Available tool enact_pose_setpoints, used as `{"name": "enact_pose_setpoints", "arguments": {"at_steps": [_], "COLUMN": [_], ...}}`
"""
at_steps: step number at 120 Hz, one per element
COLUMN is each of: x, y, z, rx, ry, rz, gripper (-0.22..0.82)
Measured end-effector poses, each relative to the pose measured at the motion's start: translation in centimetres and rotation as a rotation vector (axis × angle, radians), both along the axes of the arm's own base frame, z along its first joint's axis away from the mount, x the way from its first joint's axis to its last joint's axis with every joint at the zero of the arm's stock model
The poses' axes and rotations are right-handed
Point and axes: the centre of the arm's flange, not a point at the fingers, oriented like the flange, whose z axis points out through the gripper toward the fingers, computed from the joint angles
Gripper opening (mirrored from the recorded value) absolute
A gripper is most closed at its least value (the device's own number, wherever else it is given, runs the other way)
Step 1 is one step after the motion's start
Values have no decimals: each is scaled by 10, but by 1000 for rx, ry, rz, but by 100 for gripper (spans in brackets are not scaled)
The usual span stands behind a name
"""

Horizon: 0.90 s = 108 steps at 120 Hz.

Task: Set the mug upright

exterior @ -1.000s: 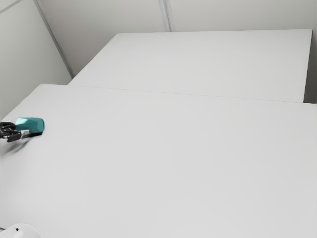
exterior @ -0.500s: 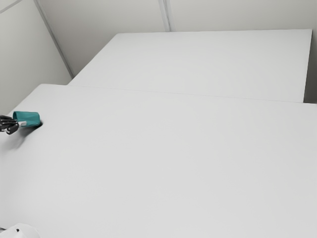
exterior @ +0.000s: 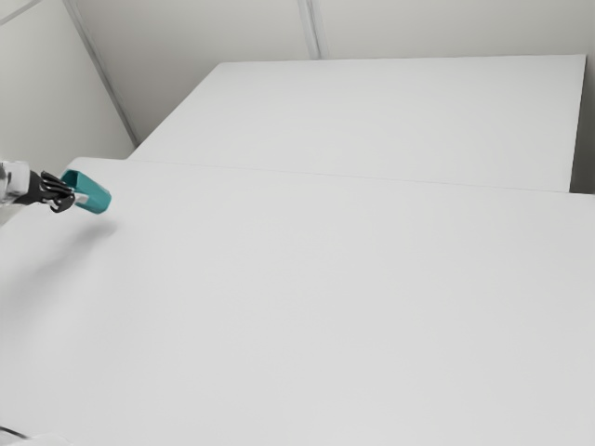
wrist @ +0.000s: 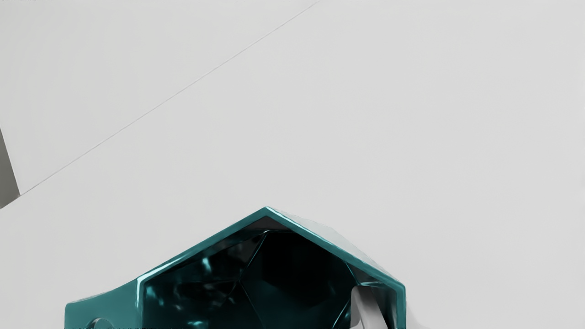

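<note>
In the exterior view the gripper (exterior: 74,196) is at the far left, shut on the teal mug (exterior: 94,195). The mug is held above the table, its shadow apart from it. It is tilted, with its mouth toward the upper left and its base toward the lower right. In the wrist view, the six-sided mouth of the mug (wrist: 205,249) faces the camera, and one finger (wrist: 367,308) reaches inside, near a wall. My other finger is hidden or cannot be made out. The handle is partly visible on the far side from that finger.
The white table (exterior: 325,297) spreads below and to the exterior view's right of the mug. A second white surface (exterior: 390,121) adjoins its far edge, with pale walls (exterior: 186,46) behind. Part of a white arm link (exterior: 13,180) is at the left edge.
The gripper has carried the mug up and toward the exterior view's right over the last half second. Its base has tipped downward, and the shadow has separated from it.
</note>
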Motion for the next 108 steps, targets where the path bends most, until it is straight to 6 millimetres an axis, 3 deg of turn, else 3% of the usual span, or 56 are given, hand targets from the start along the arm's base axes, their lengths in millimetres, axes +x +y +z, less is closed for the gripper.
{"name": "enact_pose_setpoints", "arguments": {"at_steps": [14, 27, 35, 53, 62, 72, 88, 100, 108], "x": [23, 57, 76, 100, 108, 110, 98, 70, 51], "y": [-58, -114, -150, -222, -266, -304, -375, -432, -454], "z": [12, 18, 32, 108, 130, 126, 99, 94, 88], "rx": [6, -39, -70, 16, 87, 120, 151, 205, 243], "ry": [36, 57, 56, 81, 156, 259, 436, 531, 582], "rz": [49, 101, 134, 72, 4, -26, -62, -88, -77], "gripper": [-18, -18, -18, -18, -18, -18, -18, -18, -18]}}
